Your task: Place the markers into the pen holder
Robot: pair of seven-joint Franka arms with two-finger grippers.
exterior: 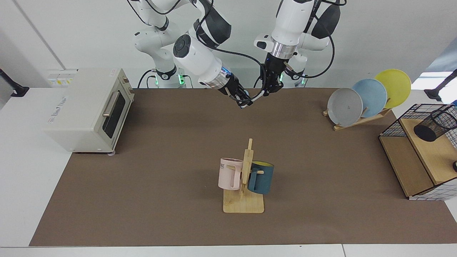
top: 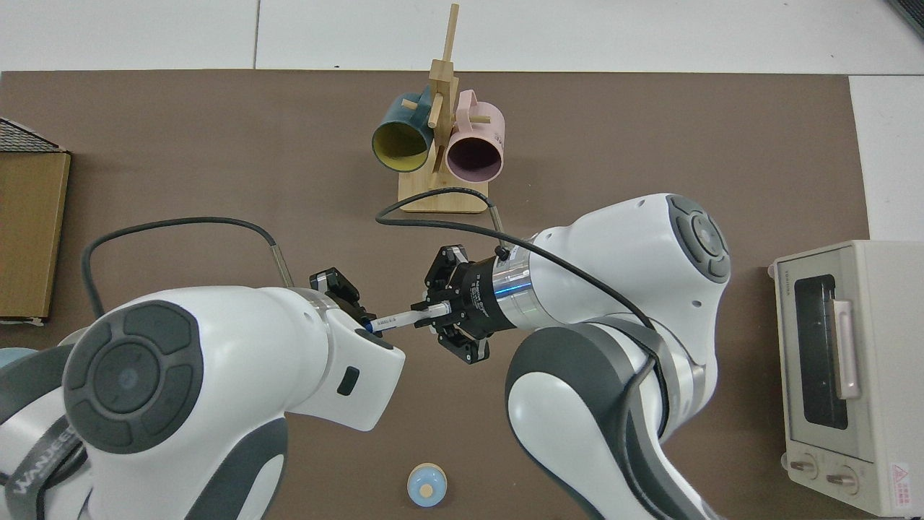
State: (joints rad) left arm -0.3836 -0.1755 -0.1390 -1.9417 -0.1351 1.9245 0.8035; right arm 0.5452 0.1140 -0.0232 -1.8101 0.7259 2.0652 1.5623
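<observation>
The white marker (exterior: 255, 97) with its blue cap hangs in the air over the back middle of the table, between my two grippers. My right gripper (exterior: 245, 102) is shut on its lower, white end (top: 404, 316). From above, my left gripper (exterior: 267, 92) comes down on the capped end and is closing on it; in the top view that gripper (top: 367, 323) largely hides the cap. Far off at the table's right end, the black mesh pen holder (exterior: 435, 125) leans on the wooden shelf of the wire basket (exterior: 392, 128).
A wooden mug stand (exterior: 244, 205) with a pink mug (exterior: 228, 174) and a teal mug (exterior: 260, 178) is at the front middle. A toaster oven (exterior: 89, 107) sits at the view's left, and a rack of three plates (exterior: 357, 101) stands near the basket. A small blue round object (top: 426, 485) lies by the arm bases.
</observation>
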